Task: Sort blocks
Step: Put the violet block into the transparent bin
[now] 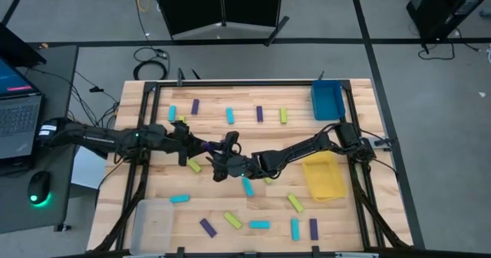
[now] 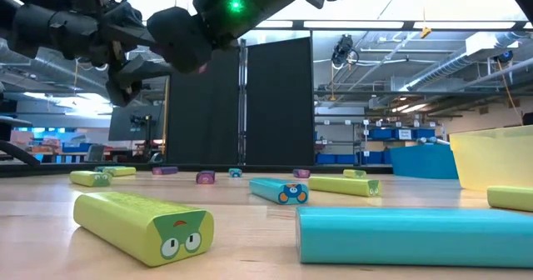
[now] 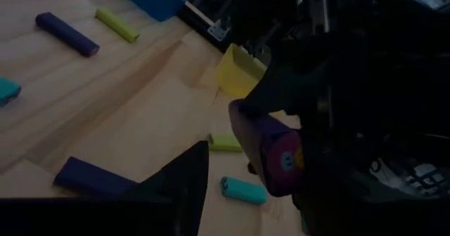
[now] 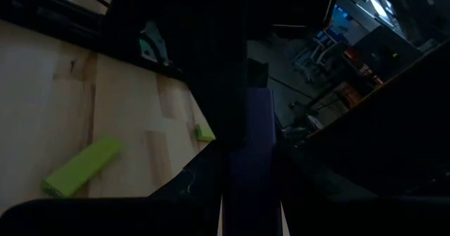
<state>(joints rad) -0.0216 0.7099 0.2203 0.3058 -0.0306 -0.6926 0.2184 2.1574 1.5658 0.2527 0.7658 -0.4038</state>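
Many blocks (image 1: 229, 116), wooden table (image 1: 153, 181), workshop beyond

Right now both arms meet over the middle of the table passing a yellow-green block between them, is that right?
Not quite: the block is purple, not yellow-green. The left wrist view shows its purple body and pink end face, and the right wrist view shows it purple too. The rest holds: the left gripper and right gripper do meet over the middle of the table.

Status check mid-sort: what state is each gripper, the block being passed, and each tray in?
Left gripper: on purple block, grip unclear.
Right gripper: shut on purple block.
Purple block: held above table.
Blue tray: empty.
Yellow tray: empty.
Clear tray: empty.
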